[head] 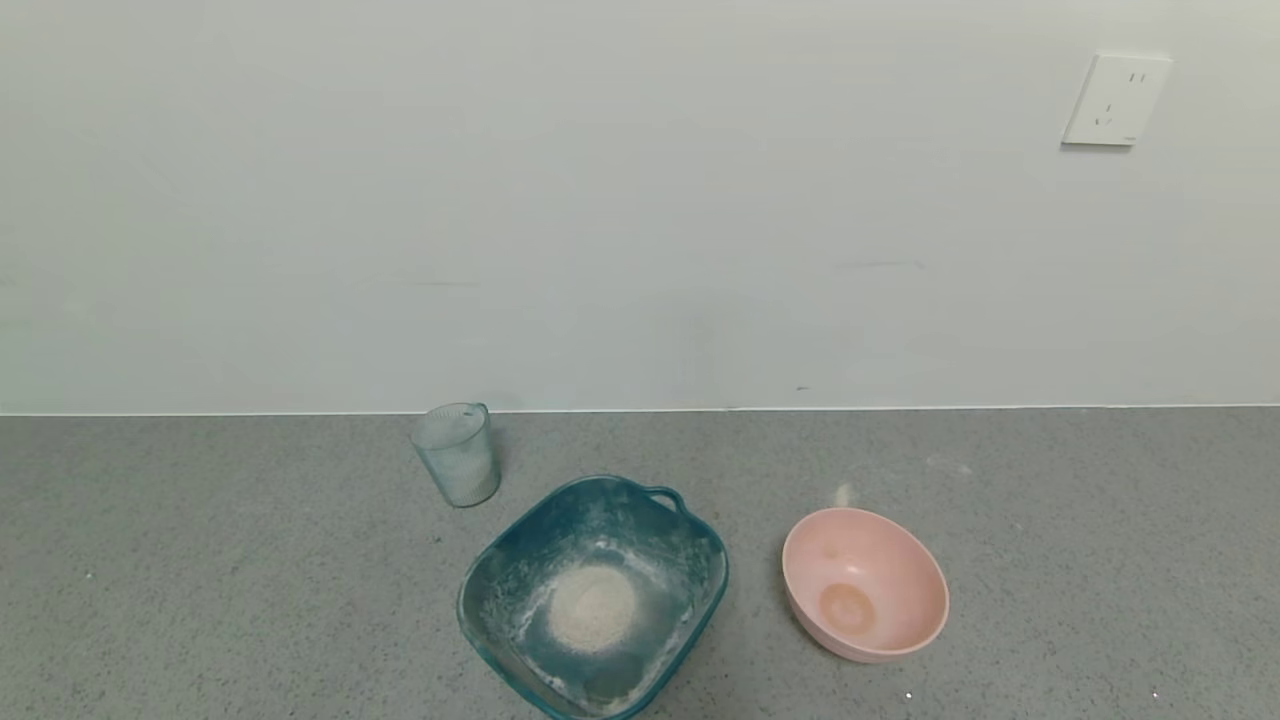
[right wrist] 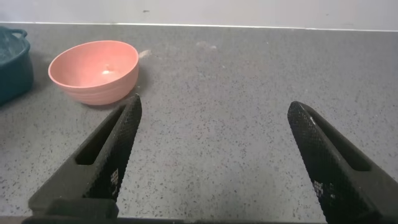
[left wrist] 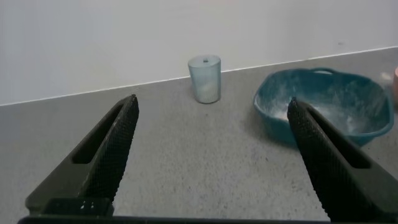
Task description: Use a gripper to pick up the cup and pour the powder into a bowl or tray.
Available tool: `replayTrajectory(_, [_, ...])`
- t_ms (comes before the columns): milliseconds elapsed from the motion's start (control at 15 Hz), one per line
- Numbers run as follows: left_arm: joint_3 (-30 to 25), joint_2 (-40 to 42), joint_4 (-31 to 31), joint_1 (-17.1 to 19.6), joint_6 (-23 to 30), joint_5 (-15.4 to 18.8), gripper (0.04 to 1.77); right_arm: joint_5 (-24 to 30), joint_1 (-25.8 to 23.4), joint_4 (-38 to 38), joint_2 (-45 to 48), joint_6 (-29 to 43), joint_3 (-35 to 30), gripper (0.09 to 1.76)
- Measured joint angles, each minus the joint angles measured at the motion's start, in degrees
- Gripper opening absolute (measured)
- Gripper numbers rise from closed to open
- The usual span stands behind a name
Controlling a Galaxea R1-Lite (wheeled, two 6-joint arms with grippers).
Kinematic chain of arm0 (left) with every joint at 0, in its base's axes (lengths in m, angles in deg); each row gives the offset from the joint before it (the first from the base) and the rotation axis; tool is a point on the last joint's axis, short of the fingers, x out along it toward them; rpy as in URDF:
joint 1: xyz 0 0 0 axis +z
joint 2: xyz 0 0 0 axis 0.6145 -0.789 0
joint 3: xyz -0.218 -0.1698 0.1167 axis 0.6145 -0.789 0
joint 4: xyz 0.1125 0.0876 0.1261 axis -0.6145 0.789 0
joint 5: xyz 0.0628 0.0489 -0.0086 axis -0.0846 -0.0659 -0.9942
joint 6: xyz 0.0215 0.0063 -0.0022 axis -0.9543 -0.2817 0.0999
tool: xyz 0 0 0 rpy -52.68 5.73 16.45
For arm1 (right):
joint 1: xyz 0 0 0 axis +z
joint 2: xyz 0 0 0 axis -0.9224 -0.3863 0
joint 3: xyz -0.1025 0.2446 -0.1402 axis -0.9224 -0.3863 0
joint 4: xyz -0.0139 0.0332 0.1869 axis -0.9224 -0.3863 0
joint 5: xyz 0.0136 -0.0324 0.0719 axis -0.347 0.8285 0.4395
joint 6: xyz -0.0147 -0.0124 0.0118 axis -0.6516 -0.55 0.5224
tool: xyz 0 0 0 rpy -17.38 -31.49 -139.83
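The ribbed pale blue-grey cup (head: 457, 454) stands upright on the grey counter near the wall, behind and left of the teal tray (head: 500, 575). A round heap of off-white powder (head: 592, 608) lies in the tray. In the left wrist view the cup (left wrist: 205, 78) and the tray (left wrist: 273, 115) lie ahead of my left gripper (left wrist: 211, 109), which is open and empty, well short of the cup. My right gripper (right wrist: 213, 109) is open and empty over bare counter. Neither gripper shows in the head view.
A round pink bowl (head: 865, 583) sits right of the tray; it also shows in the right wrist view (right wrist: 94, 70). The white wall rises just behind the cup. A wall socket (head: 1115, 100) is high on the right.
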Motion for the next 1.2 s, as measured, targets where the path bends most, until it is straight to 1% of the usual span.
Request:
replayTrajectory(267, [-0.57,0.05,4.99,0.00,-0.73,-0.61,1.72,0.07,0.00,0.00,0.00,0.00,0.00,1.71])
replayTrajectory(400, [-0.62,0.07,6.72,-0.04,-0.21,-1.12,1.72,0.02,0.00,0.00,0.00,0.00,0.00,1.71])
replayTrajectory(533, [-0.62,0.07,10.00,-0.06,-0.07,-1.68,1.72,0.00,0.00,0.00,0.00,0.07,0.00,1.71])
replayTrajectory(867, [-0.62,0.07,10.15,-0.06,1.96,-1.95,1.72,-0.02,0.00,0.00,0.00,0.09,0.00,1.71])
replayTrajectory(1200, [-0.62,0.07,10.02,-0.06,1.94,-2.36,1.72,-0.02,0.00,0.00,0.00,0.11,0.00,1.71])
